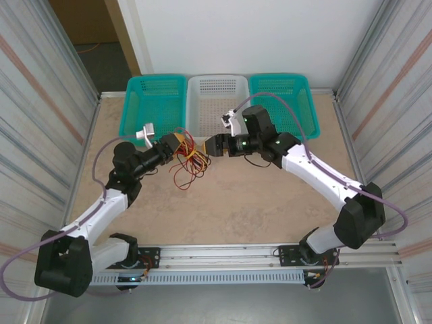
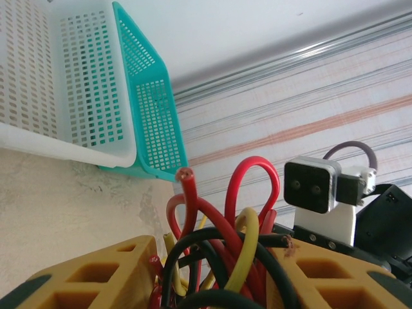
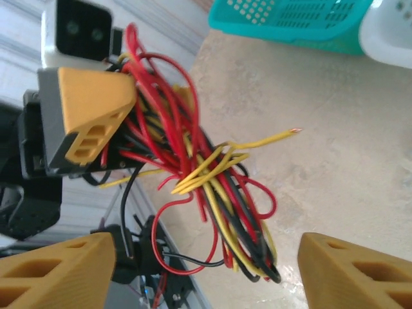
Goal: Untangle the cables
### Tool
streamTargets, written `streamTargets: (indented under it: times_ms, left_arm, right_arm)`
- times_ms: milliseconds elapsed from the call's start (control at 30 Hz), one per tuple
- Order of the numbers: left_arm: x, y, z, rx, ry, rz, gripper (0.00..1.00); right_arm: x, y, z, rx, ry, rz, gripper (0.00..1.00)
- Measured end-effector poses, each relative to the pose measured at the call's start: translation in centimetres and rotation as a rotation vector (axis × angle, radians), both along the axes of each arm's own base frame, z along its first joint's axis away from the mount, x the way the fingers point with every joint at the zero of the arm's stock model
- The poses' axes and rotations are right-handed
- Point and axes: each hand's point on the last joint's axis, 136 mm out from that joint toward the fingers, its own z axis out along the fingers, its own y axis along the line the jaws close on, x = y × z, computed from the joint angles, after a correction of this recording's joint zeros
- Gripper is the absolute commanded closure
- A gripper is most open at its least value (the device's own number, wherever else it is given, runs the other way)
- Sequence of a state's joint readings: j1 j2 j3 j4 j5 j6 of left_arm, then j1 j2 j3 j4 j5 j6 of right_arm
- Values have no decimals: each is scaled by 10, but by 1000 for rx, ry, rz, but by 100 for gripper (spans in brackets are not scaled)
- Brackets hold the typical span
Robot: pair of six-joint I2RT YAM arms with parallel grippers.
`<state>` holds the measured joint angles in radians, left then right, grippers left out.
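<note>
Beige, mottled tabletop (image 1: 236, 209), closed in left and right by ribbed metal panels (image 1: 40, 101). A plain white wall (image 1: 256, 34) stands at the back, with an open doorway (image 1: 101, 47) at the far left corner.

We note three perforated baskets in a row along the far edge, just beyond both claws: left teal basket (image 1: 156, 77), white basket (image 1: 217, 78), right teal basket (image 1: 279, 77). The white one sits straight beyond the gap between the two claws. An aluminium rail (image 1: 270, 253) carrying the arm bases runs along the near edge, well behind the claws.

Left claw (image 1: 177, 142): partly closed, clamping the cables (image 3: 212, 187) between its yellow fingers. Red, yellow and black strands are knotted into one bundle. Loops stick out past the fingertips, and the rest hangs below the claw toward the tabletop. We cannot tell whether the lowest loops touch the surface.

Right claw (image 1: 210, 146): fingers spread wide, gripping nothing. It faces the left claw tip to tip, just beside it. In the right wrist view the bundle lies ahead of and between its two fingers, apart from both. One yellow strand end juts out sideways over the tabletop.
</note>
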<state>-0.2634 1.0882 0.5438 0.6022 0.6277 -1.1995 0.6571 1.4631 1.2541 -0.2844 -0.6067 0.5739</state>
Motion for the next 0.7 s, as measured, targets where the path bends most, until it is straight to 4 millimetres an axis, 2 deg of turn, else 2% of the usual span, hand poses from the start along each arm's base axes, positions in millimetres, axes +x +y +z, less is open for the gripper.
streamTargets:
  times_ms: [100,300,467,700]
  left_arm:
    - [3,-2,-1,-17,28,-10,100]
    - [6,-4,12,-64,25,-30,100]
    - [6,-6,14,-98,41,-46,100]
    - [4,-7,20,-113,37,-54,100]
  right_arm:
    - [-9,12,-3,-8,0,63,10]
    - [-24,35,-17,-32,7,153,16]
    - [-18,40,-33,-52,32,153,20]
    - [-6,39,-39,-74,11,125,8]
